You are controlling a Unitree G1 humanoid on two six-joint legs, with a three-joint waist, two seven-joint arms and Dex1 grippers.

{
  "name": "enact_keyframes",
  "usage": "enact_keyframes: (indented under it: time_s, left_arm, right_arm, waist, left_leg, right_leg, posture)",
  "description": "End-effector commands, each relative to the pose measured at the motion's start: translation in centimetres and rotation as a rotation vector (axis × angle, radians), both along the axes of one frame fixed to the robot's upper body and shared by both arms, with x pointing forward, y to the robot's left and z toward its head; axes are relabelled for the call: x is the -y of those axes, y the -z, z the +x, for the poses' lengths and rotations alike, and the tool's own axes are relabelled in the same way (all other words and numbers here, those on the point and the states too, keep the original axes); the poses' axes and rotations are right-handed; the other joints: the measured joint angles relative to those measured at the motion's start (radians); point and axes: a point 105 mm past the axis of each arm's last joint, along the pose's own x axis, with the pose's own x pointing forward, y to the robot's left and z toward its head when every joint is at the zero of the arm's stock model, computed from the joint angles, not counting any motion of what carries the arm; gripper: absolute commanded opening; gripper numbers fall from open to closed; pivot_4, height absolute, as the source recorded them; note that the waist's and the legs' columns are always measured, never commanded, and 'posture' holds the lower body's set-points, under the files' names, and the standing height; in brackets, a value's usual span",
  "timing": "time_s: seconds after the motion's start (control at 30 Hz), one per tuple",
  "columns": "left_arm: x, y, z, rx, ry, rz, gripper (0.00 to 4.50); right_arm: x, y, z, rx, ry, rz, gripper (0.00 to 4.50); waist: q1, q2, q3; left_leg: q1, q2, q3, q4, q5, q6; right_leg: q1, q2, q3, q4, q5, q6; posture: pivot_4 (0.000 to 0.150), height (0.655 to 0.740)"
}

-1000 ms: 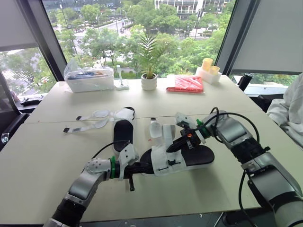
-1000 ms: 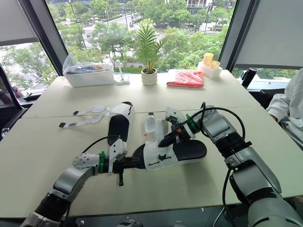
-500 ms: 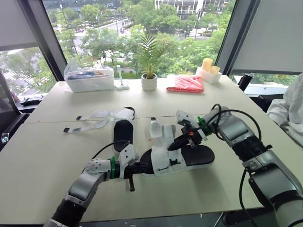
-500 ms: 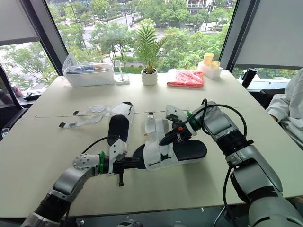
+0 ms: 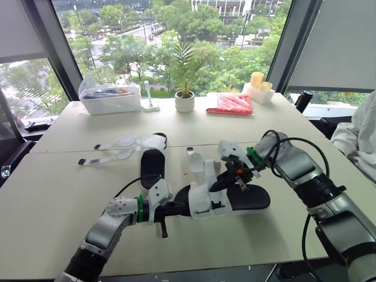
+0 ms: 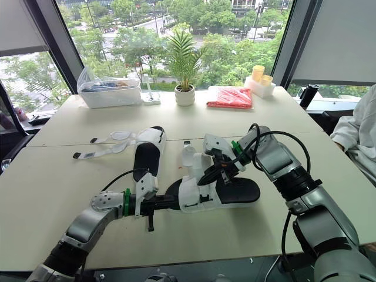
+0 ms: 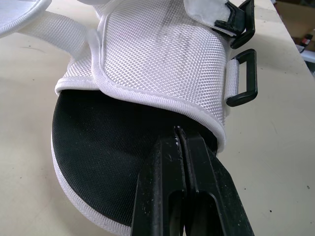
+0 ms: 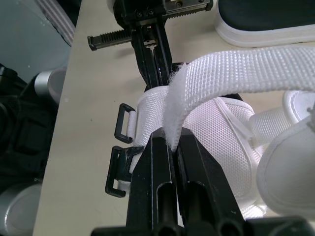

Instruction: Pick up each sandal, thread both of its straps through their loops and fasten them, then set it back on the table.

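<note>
Resting shut on the toe of the sandal (image 5: 244,198) at mid-frame, the left pincer (image 5: 175,209) steadies it on the surface (image 5: 59,194), seemingly so the right pincer (image 8: 172,140), closed on a loose strap (image 8: 256,69), can steer that toward the loops (image 8: 120,129).

The left arm (image 5: 100,232) and right arm (image 5: 292,164) are silver-grey shells with darker joints, each banded by a green ring (image 5: 140,210) at the wrist. Thin black cables (image 5: 130,183) loop outside them. The left pincer (image 7: 179,133) and right pincer (image 8: 170,136) have matte black fingers; a toothed rack (image 8: 110,35), seemingly metal, crosses the left one's base.
</note>
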Motion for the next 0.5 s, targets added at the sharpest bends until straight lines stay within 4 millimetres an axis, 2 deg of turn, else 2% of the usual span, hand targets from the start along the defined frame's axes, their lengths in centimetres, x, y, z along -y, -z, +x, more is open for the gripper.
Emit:
enact_keyframes:
  time_s: [0.03,0.5]
  left_arm:
    - [0.2,0.6,-0.4,-0.020,0.009,0.017,0.00]
    - [0.4,0.8,-0.7,-0.025,0.008,0.011,0.00]
  right_arm:
    - [0.1,-0.2,-0.4,0.026,-0.047,-0.025,0.02]
    - [0.3,-1.5,-0.1,0.054,-0.071,-0.020,0.02]
  waist:
    - [0.000,0.000,0.000]
    - [0.001,0.000,0.000]
  left_leg:
    - [0.000,0.000,0.000,0.000,0.000,0.000]
    - [0.000,0.000,0.000,0.000,0.000,0.000]
  right_leg:
    - [0.000,0.000,0.000,0.000,0.000,0.000]
    - [0.000,0.000,0.000,0.000,0.000,0.000]
  posture:
    - [0.150,0.7400]
    - [0.150,0.7400]
